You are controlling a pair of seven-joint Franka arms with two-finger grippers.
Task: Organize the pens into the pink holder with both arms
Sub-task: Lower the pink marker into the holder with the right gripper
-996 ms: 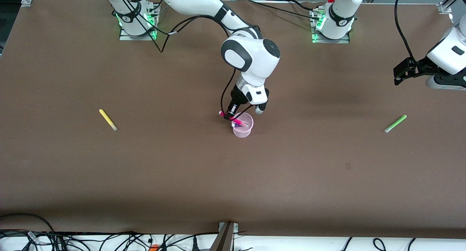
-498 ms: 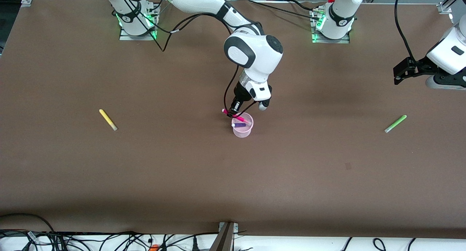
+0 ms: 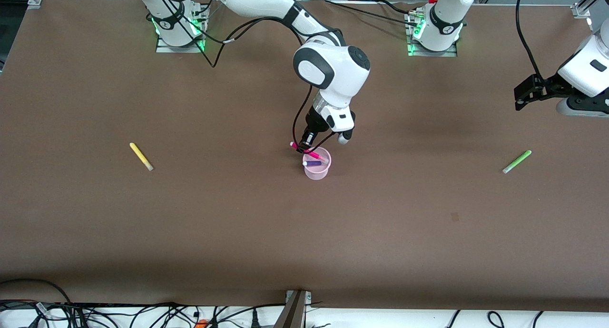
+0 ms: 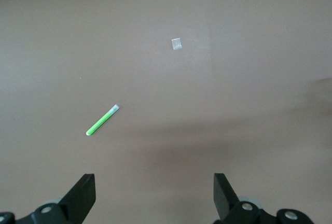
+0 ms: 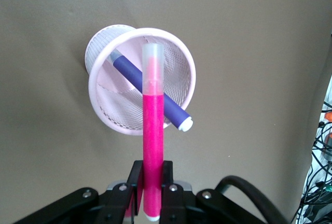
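Though scattered, four pens (image 3: 141, 156), one holder (image 3: 317, 170).

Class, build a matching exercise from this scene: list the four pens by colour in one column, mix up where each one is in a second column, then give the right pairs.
Column one:
1. yellow pen
2. magenta pen
3. purple pen
4. green pen

Column two:
A. leaning inside the pink holder
B. lying on the table toward the left arm's end
C. clamped in the right gripper over the holder
D. lying on the table toward the right arm's end

Pairs: 1-D, 2-C, 3-A, 4-B
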